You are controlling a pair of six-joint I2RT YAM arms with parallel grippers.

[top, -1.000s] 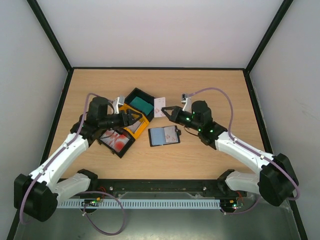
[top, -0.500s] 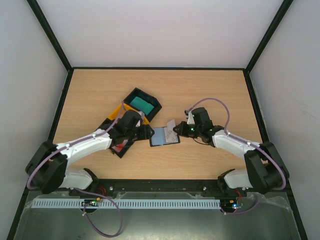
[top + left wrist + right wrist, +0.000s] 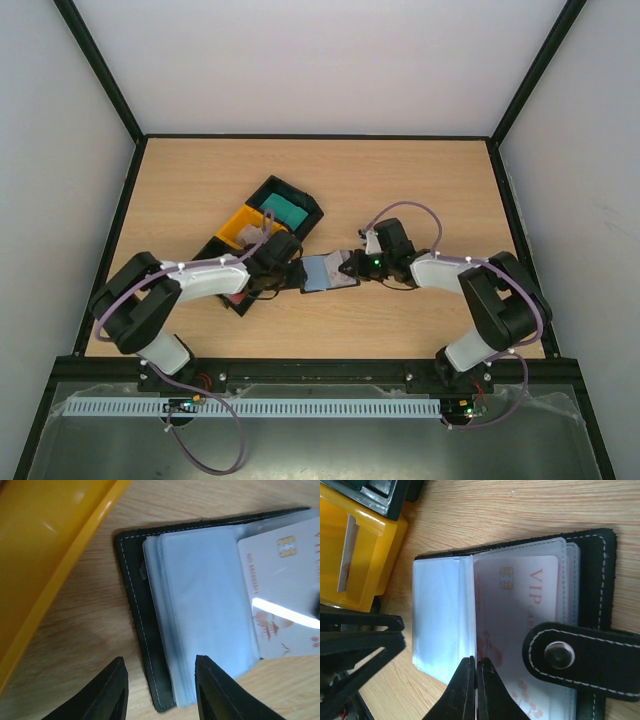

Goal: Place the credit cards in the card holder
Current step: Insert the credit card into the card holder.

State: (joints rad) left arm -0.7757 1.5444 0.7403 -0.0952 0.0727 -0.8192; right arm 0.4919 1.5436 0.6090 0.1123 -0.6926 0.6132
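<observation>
The card holder point(image 3: 326, 273) lies open on the table, a black wallet with clear sleeves point(image 3: 200, 625). My right gripper point(image 3: 352, 265) is shut on the edge of a pale white-pink credit card point(image 3: 515, 615) marked VIP. The card is tilted up over the holder's right-hand sleeve, and I cannot tell how far in it is. The snap strap point(image 3: 575, 655) lies over the sleeve's edge. My left gripper point(image 3: 162, 695) is open and empty. It is low over the table, straddling the holder's left edge point(image 3: 140, 630). The card also shows in the left wrist view point(image 3: 285, 580). Teal cards point(image 3: 288, 210) sit in a black tray.
A yellow tray point(image 3: 243, 226) stands just left of the holder, close to my left fingers point(image 3: 55, 545). A black tray point(image 3: 298, 197) is behind it. Another black tray point(image 3: 222, 296) is mostly hidden under my left arm. My two grippers face each other across the holder.
Both grippers have come in to the holder. The right one carried the white-pink card down from near the trays to the sleeves. The left one moved from the trays to the holder's left edge.
</observation>
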